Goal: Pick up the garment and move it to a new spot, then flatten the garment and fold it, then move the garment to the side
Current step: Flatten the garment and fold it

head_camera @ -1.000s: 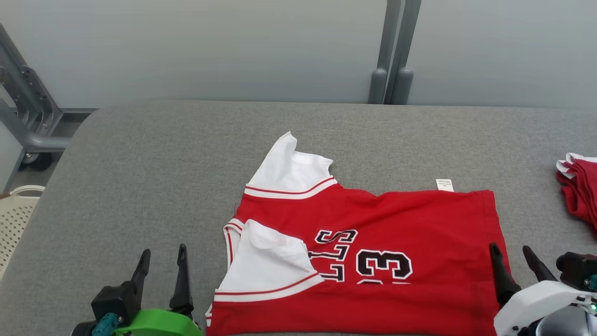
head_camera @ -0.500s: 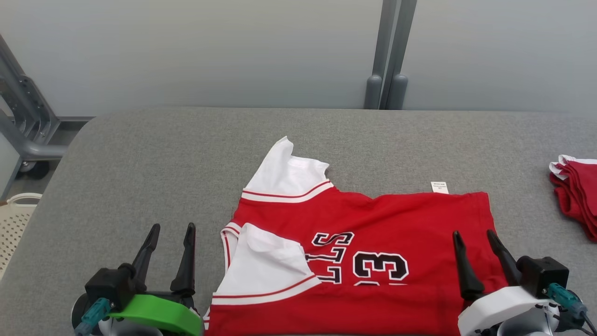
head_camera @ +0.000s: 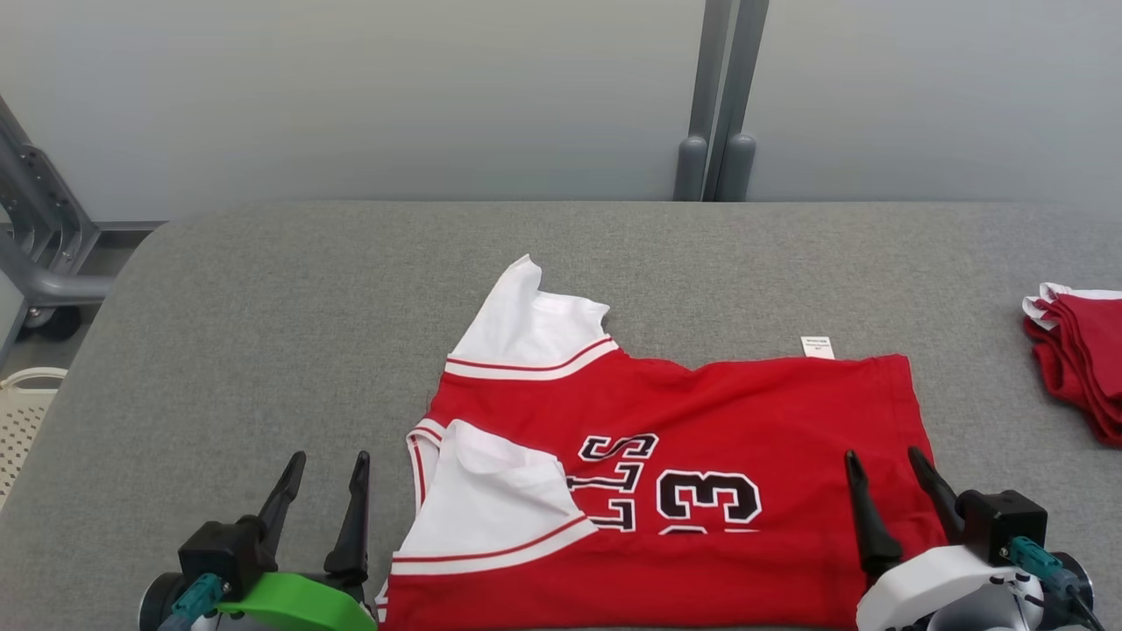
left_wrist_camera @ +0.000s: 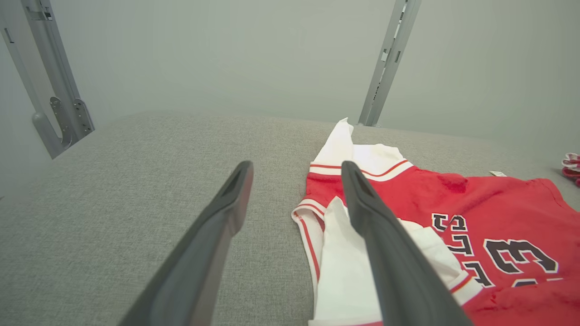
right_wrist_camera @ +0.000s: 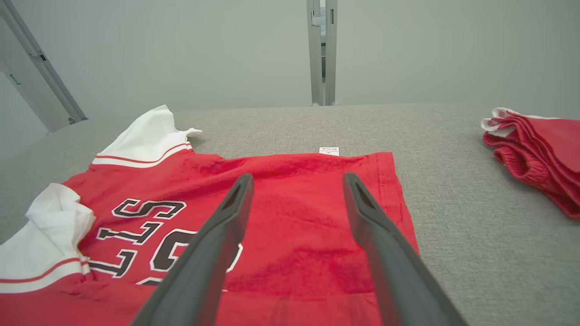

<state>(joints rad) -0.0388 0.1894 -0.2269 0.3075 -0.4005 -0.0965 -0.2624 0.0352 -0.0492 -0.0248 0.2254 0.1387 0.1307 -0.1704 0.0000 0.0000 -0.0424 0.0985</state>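
On grey fabric-covered counter (head_camera: 263, 289), lying well apart: red-and-white jersey (head_camera: 745, 412) with black numerals near front, stack of folded red garments (head_camera: 1082, 359) at right.

The red garment (head_camera: 754, 412) bears black, white-edged letters (head_camera: 614, 480) "S", "L", "L" and a numeral "3" (head_camera: 732, 496), perhaps with a second digit beside it; its white tag (head_camera: 817, 347) has print too small to read

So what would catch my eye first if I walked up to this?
The red jersey with white sleeves and black lettering, lying sideways across the middle of the grey table. Next, two pairs of long dark fingers at the near edge, both open: the left gripper beside the jersey's sleeve end, the right gripper over its hem end. A pile of red clothes sits at the far right.
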